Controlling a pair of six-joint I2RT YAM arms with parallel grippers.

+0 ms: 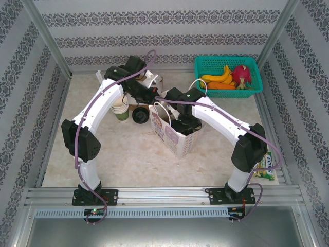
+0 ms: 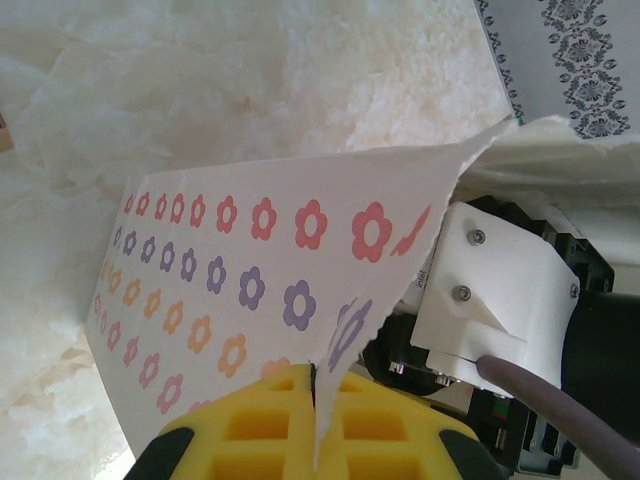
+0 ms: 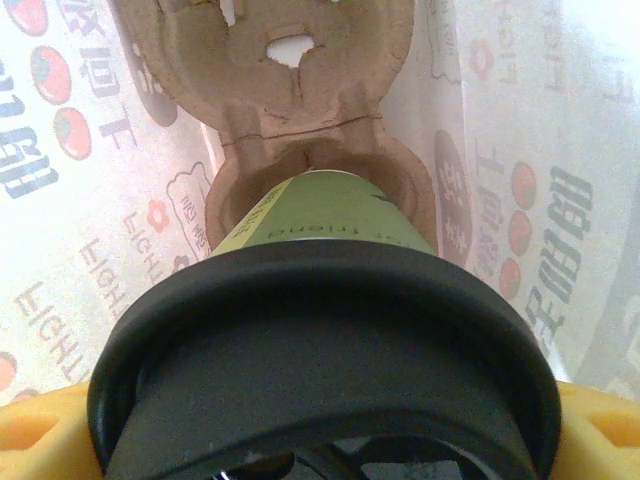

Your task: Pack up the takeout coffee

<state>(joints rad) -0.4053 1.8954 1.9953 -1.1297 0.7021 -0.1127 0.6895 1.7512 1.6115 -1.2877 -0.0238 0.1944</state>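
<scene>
Left claw [image 2: 315,392] clenches the paper bag [image 2: 230,270] rim; right claw [image 3: 320,445] grasps the takeout coffee [image 3: 320,330] inside it, base at a cardboard carrier [image 3: 290,90].

Around the right gripper [image 3: 320,425] you have a flower-printed paper bag [image 1: 172,138], and past that gripper's tips a brown pulp cup carrier [image 3: 300,90] lies inside it. Just left of the left gripper [image 2: 316,400] stands a stack of lidless paper cups [image 1: 120,109] — a round black lid [image 1: 140,115] lies between the two. Far to the right of both grippers, a teal basket [image 1: 226,58] holds bananas [image 1: 218,77], a pink dragon fruit [image 1: 240,73] and something orange [image 1: 222,86].
</scene>
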